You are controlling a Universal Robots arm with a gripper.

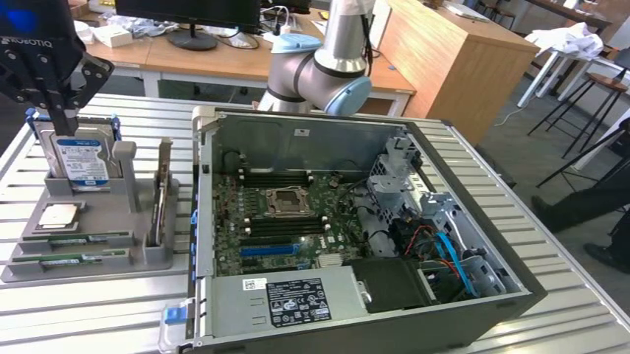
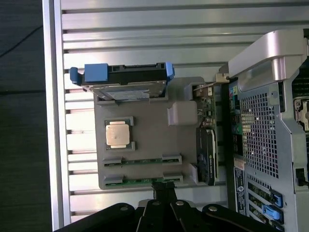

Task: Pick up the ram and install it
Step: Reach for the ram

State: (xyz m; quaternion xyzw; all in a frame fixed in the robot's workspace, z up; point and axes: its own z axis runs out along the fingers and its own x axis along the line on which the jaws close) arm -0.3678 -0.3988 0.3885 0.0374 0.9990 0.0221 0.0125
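Ram (image 2: 137,181) lies along tray (image 2: 149,130) edge, pincer (image 2: 164,189) above.

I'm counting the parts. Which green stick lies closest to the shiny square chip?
The inner green stick, right beside the chip; the other stick lies at the edge of the holder.

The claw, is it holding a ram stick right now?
No, the claw hangs shut and empty over the gray holder, where both ram sticks lie in their slots.
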